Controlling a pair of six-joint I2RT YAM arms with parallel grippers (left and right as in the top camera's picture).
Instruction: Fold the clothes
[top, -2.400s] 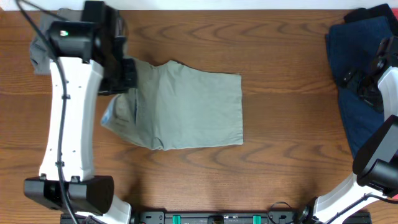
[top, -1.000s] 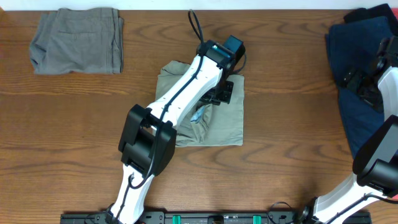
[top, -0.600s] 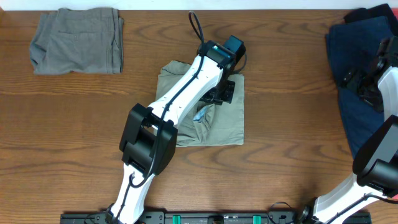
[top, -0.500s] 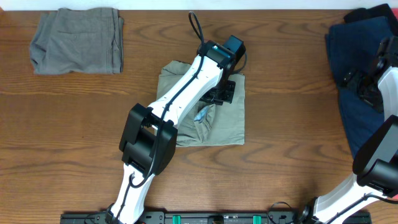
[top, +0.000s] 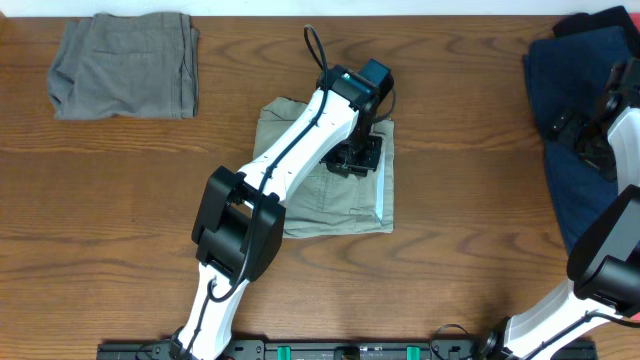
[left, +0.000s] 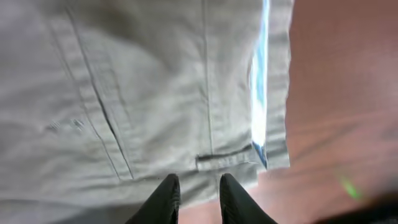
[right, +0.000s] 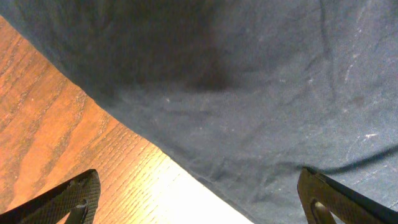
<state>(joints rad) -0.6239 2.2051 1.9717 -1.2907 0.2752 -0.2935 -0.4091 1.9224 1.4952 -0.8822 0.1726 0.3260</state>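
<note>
Folded olive trousers (top: 340, 205) lie at the middle of the surface (top: 470, 250); left pincer (left: 196, 199) just over them, narrowly parted, empty; right pincer (right: 202, 196) spread wide above navy garment (right: 249, 93).

The setting looks like a robotics lab or test bench, not a home. Two white-and-black robot arms, the left arm (top: 290, 160) and the right arm (top: 600, 260), rise from a black rail (top: 340, 350) at the near edge of a wood-grain table (top: 470, 200). A black cable (top: 315, 45) loops off the left one. Clothes lie spread over the tabletop: a folded grey garment (top: 125, 65) at one corner, a green-grey garment (top: 340, 210) in the middle, and dark blue cloth (top: 570, 120) at the right edge.
</note>
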